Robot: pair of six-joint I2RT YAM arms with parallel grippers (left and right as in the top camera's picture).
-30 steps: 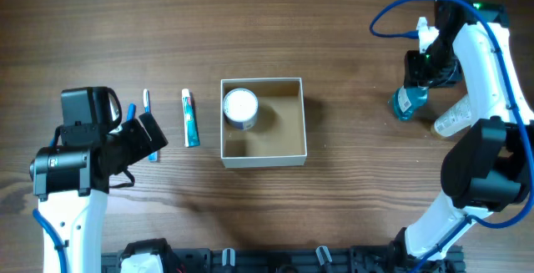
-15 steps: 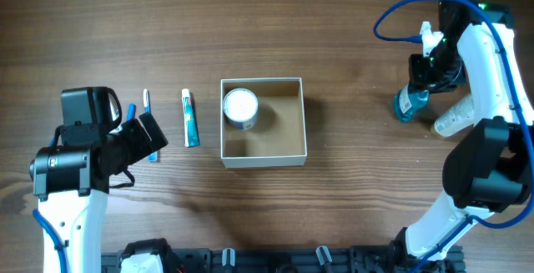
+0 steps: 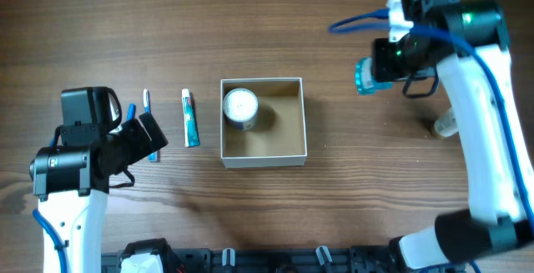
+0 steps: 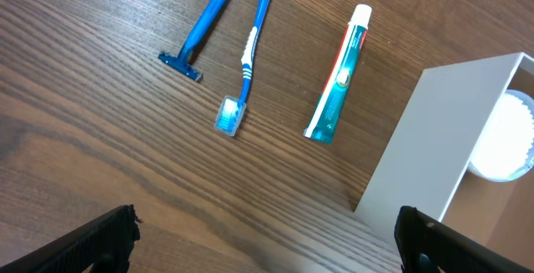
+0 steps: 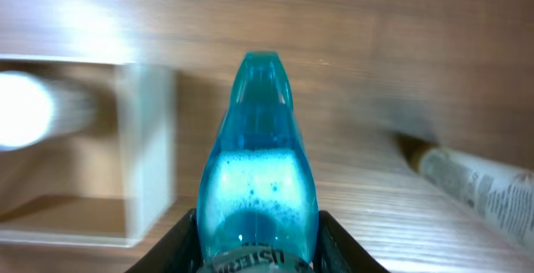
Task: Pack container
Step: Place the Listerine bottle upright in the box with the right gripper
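The container (image 3: 302, 118) is a square shallow box with white walls and a tan inside, mid-table, and it holds a small round white jar (image 3: 240, 106). It also shows in the left wrist view (image 4: 450, 131) and, blurred, in the right wrist view (image 5: 146, 164). My right gripper (image 3: 385, 60) is shut on a blue mouthwash bottle (image 3: 365, 76), held above the table right of the container; the right wrist view shows the bottle (image 5: 260, 164) between the fingers. My left gripper (image 3: 146, 135) is open and empty, left of the container.
A toothpaste tube (image 3: 190, 117), a blue toothbrush (image 3: 147, 106) and a blue razor (image 3: 130, 111) lie left of the container; all show in the left wrist view (image 4: 338, 77). A white tube (image 3: 445, 124) lies at the right, also in the right wrist view (image 5: 476, 185).
My right gripper has lifted the mouthwash bottle off the table and carried it left toward the container. The left arm has not moved.
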